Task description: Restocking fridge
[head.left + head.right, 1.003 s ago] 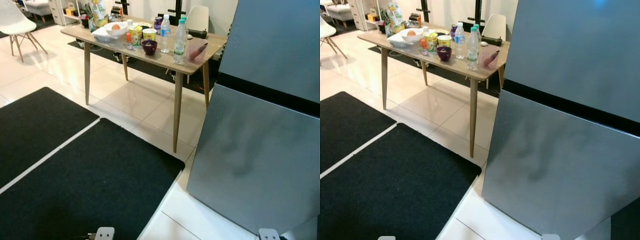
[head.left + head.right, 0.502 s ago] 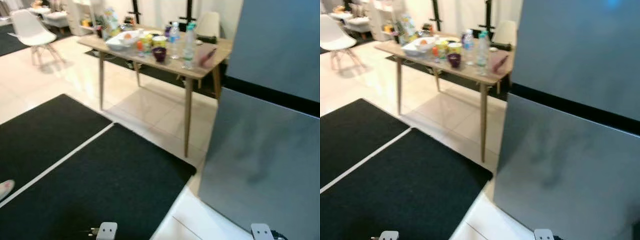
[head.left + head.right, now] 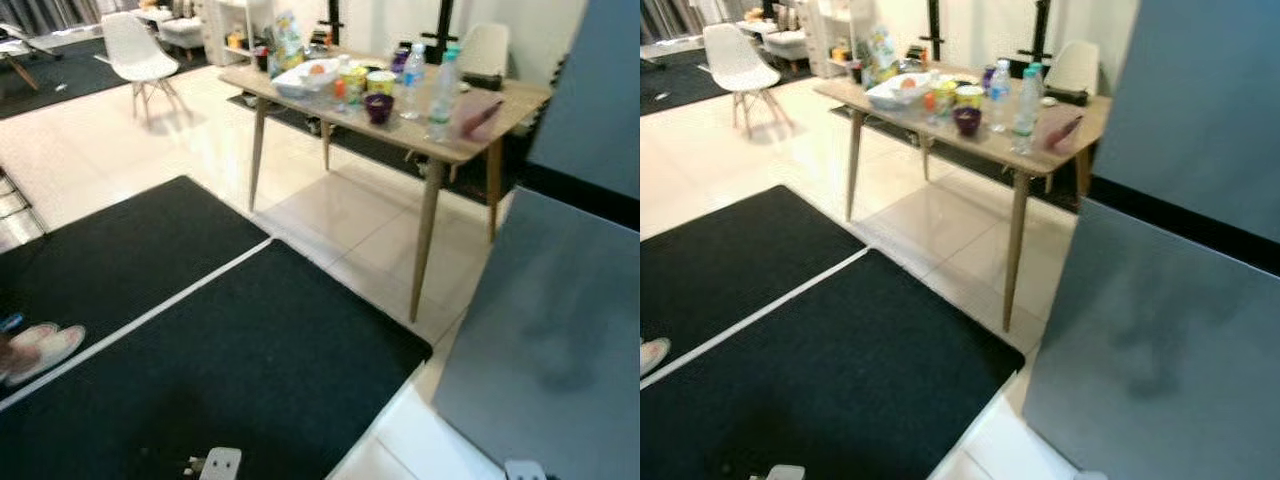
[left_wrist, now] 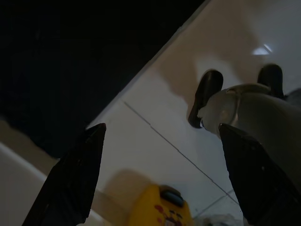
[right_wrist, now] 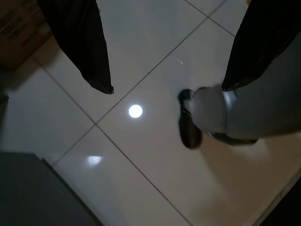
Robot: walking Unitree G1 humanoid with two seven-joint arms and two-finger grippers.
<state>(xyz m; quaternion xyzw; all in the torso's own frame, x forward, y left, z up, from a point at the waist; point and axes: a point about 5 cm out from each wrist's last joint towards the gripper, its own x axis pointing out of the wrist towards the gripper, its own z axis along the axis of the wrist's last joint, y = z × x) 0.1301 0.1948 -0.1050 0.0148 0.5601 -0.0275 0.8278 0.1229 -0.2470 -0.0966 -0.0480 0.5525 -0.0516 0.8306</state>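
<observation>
**Risks before the first pick: arms idle, fridge shut**

Both arms hang at my sides. My left gripper [image 4: 155, 179] has its fingers spread wide with nothing between them, over pale floor tile; my right gripper [image 5: 169, 56] is likewise wide apart and empty.

The stock sits well apart from me on the wooden table [image 3: 470, 150]: three water bottles [image 3: 441, 82], a purple bowl [image 3: 379, 106], a white bowl [image 3: 308, 75] with something orange in it, cups and a bag. The fridge [image 3: 1170, 300] stands just beside the table, doors closed.

Risks (judgement): the table corner near the fridge leaves a tight gap, so an elbow could clip a bottle. The black mat [image 3: 230, 370] edge could catch a foot. A person's shoes [image 3: 40, 345] lie close to my path.

Unclear: the fridge is cut off, no handle visible; labels are too blurred to read.
</observation>
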